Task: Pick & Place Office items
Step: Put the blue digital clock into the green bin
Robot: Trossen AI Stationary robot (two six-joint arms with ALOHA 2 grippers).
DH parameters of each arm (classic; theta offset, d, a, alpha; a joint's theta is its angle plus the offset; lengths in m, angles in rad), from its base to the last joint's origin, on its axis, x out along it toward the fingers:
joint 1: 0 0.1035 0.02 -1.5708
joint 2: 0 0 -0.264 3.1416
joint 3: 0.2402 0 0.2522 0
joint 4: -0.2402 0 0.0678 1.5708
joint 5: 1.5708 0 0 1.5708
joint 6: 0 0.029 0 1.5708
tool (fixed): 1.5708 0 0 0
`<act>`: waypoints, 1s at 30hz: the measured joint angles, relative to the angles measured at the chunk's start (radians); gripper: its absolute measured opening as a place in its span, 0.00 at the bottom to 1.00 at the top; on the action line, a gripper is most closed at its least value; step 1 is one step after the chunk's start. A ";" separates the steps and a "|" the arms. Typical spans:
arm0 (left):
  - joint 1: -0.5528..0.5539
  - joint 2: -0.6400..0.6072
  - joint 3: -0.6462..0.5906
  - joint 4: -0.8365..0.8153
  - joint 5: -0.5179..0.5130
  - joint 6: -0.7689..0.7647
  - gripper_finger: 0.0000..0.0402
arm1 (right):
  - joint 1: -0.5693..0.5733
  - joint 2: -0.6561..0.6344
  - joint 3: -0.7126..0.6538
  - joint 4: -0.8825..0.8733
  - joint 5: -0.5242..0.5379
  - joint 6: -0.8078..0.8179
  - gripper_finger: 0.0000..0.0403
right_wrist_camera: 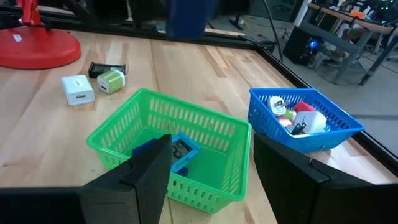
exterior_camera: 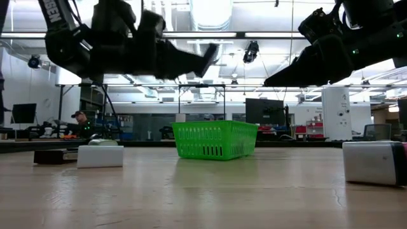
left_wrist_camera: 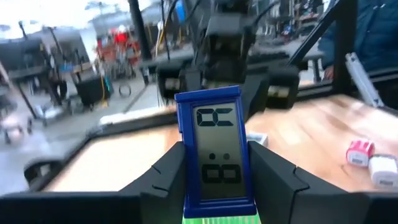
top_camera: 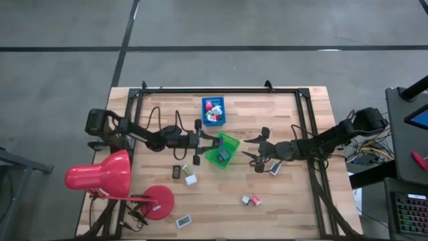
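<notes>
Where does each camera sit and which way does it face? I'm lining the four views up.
High: overhead, looking down; both arms, green tray, blue tray.
Low: table height, looking across at the green tray; arms overhead.
Left wrist: past the left gripper clamping a blue clock.
Right wrist: past the open right gripper.
Shared: right wrist and high both show both trays.

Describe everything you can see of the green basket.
The green basket is a rectangular tray of bright plastic with slotted walls and a thick rim. It stands upright on the wooden table near the middle, below the blue basket in the overhead view. A blue flat item with a grey screen lies inside. The left gripper, holding a small blue clock, hangs at its edge; the right gripper is open beside it.
</notes>
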 joint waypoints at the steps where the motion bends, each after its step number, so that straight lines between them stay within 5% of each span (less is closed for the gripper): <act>1: 0.007 0.011 0.004 -0.013 0.000 -0.016 0.34 | 0.000 0.000 0.000 0.000 0.000 -0.002 0.55; 30: 0.033 0.093 0.330 -0.862 0.028 -0.120 0.34 | 0.000 0.000 0.000 -0.002 0.003 -0.002 0.55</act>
